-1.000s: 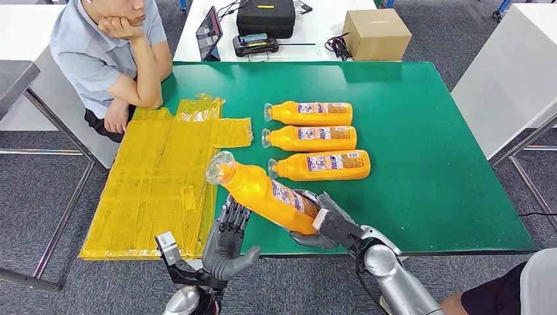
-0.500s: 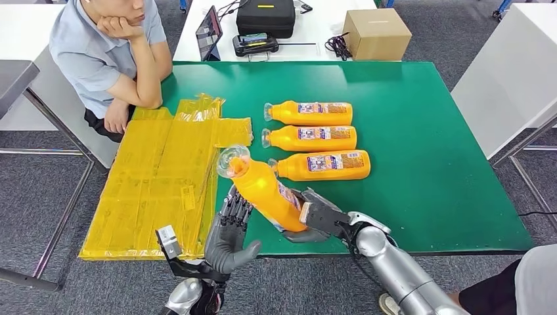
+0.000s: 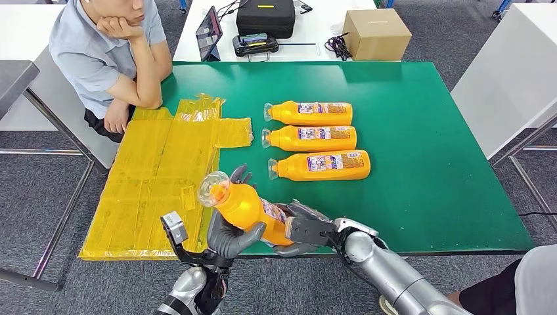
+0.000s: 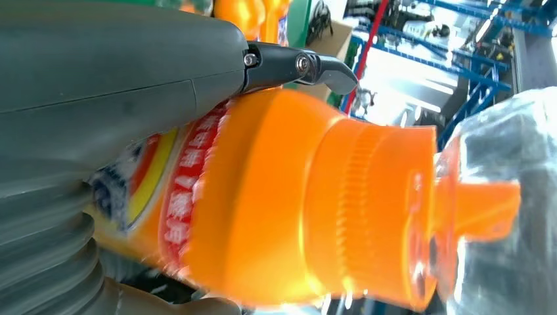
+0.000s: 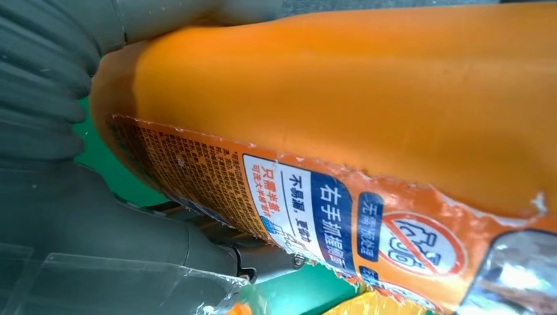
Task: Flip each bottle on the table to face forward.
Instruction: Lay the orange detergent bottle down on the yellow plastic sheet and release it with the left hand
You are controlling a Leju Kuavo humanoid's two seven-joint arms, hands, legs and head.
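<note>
Left robot hand (image 3: 230,231) now gripping bottle (image 3: 246,207)

Glossy orange plastic bottle (image 3: 253,211) with a clear cap and a torn-edged paper label; matt green bench (image 3: 420,131); crinkly yellow plastic sheets (image 3: 157,177) (shiny); plain cardboard box (image 3: 376,34).

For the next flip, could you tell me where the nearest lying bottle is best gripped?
Probably around the broad labelled body of the nearest lying bottle, coming down from above with fingers across its width: it lies flat, cap end left, and the neck tapers.
</note>
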